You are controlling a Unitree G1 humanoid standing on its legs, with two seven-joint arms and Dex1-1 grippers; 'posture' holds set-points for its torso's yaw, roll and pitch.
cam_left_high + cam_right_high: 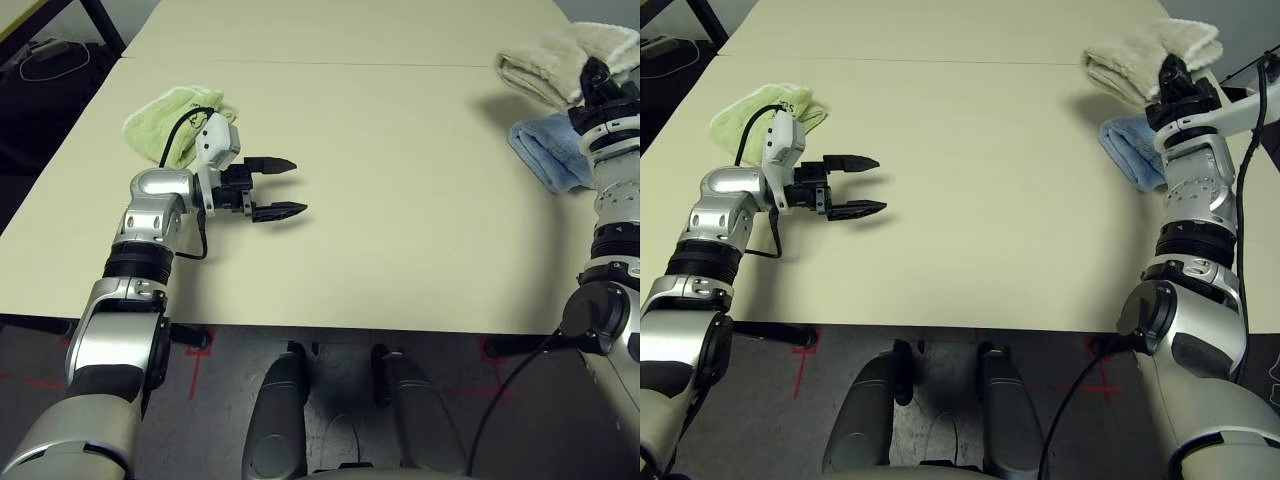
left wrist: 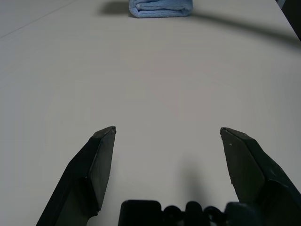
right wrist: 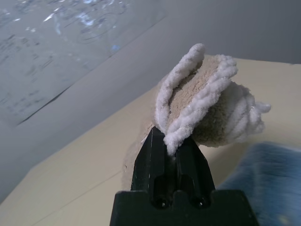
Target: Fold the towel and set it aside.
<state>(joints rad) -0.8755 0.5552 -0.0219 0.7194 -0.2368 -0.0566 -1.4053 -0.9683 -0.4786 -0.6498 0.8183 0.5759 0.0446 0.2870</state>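
At about nine o'clock on the cream table (image 1: 400, 200) lies a light green towel (image 1: 175, 120), bundled and apparently parked out of the way, with the left arm's cable crossing in front of it. Just inboard of it, the left gripper (image 1: 275, 187) hovers above bare tabletop, its two black fingers (image 2: 89, 174) spread wide with nothing between them and pointing toward three o'clock; judging by its idle pose, it has no part in the present step and is kept clear of the working side. The middle of the table is bare, which suits a fold that looks finished. At about two o'clock a light blue towel (image 1: 550, 150) sits folded near the table's right edge. Just beyond it, toward one o'clock, the towel (image 1: 1140, 55), beige terry with white edging, is bunched into a thick folded bundle near the far right corner. The right gripper (image 3: 171, 150) has its fingers pressed together on a white-edged end of that bundle, the layers fanning out past the tips, so the grip seems meant to hold the folds together while the bundle is carried to its resting place on top of the blue one. Whether the bundle's far side already rests on the table cannot be told; the task looks close to done, pending release.
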